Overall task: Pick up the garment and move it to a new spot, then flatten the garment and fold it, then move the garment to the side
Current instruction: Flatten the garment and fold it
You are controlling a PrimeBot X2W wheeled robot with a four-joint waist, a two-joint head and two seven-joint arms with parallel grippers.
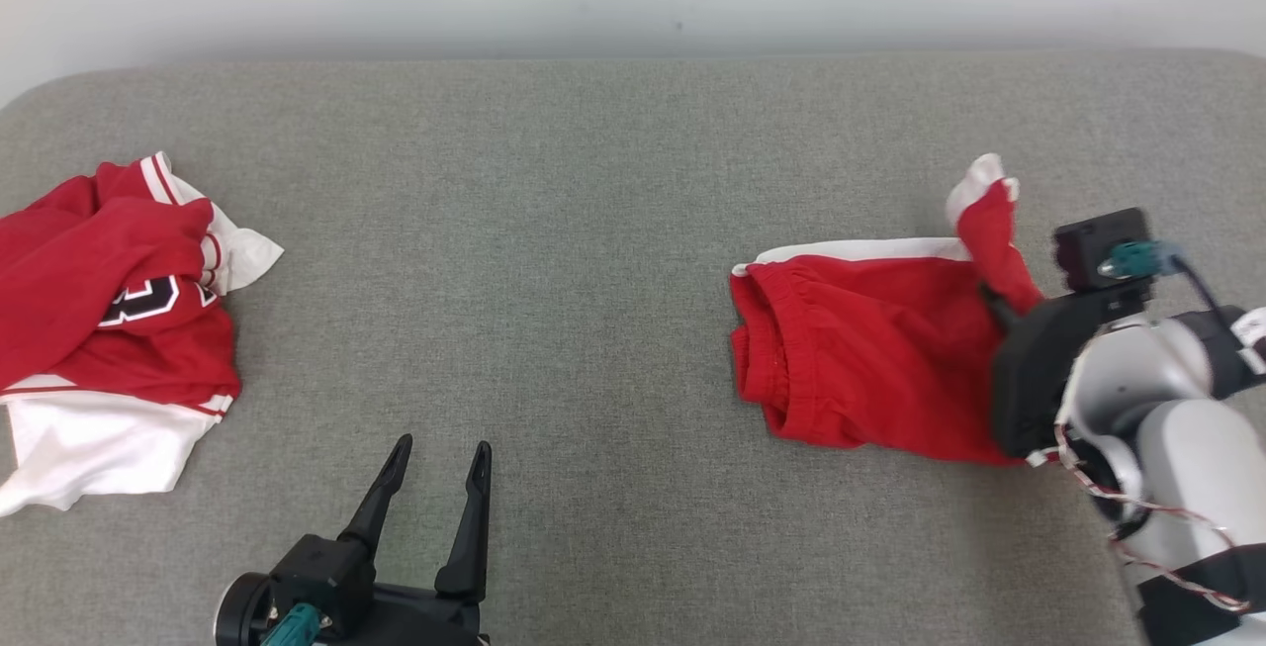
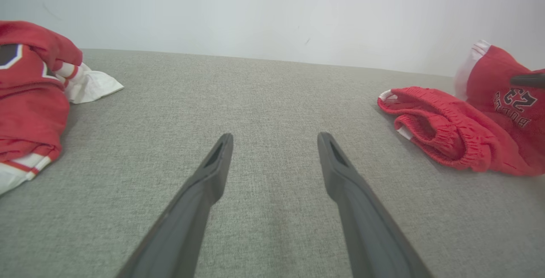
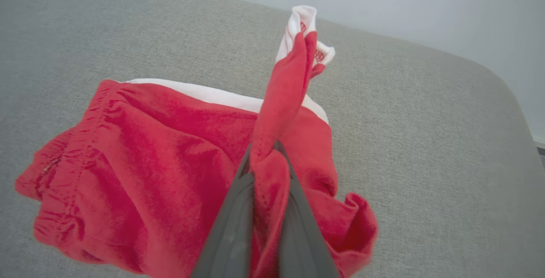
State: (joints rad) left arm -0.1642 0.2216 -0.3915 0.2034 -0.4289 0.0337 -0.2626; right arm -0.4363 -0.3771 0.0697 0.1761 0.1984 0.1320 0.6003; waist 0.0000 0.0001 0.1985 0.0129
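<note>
Red shorts, white-trimmed; red-white jersey; grey surface

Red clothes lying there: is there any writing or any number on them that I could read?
"23": black numerals, upside down in the left wrist view, on the red shorts.
Arched black lettering by that number: too blurred to read.
Black, white-edged numeral on the red and white jersey: half hidden in folds, unreadable.
Red marks on the shorts' white hem tip: too small to read.
</note>
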